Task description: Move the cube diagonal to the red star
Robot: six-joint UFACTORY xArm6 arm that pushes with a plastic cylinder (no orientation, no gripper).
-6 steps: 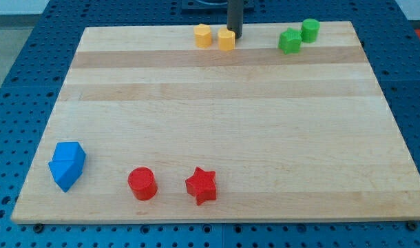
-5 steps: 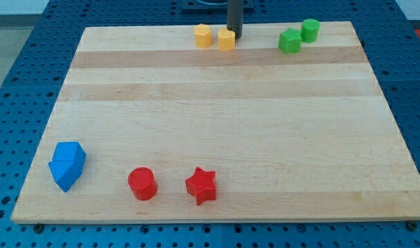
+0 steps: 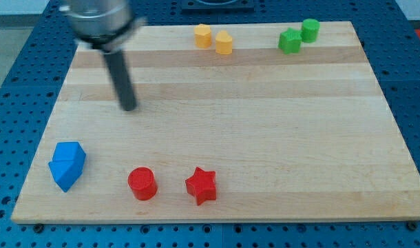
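Observation:
My tip (image 3: pixel 129 107) stands on the board at the view's left, above and to the right of the blue cube (image 3: pixel 67 164), well apart from it. The blue cube lies near the board's bottom left corner. The red star (image 3: pixel 201 185) lies near the bottom edge, with a red cylinder (image 3: pixel 142 183) to its left, between the star and the cube.
Two yellow blocks (image 3: pixel 203 35) (image 3: pixel 224 43) sit at the top middle. Two green blocks (image 3: pixel 290 41) (image 3: pixel 310 29) sit at the top right. The wooden board (image 3: pixel 265 138) lies on a blue perforated table.
My tip has moved from beside the yellow blocks at the top down and to the left. The right yellow block now sits slightly turned. The other blocks have not moved.

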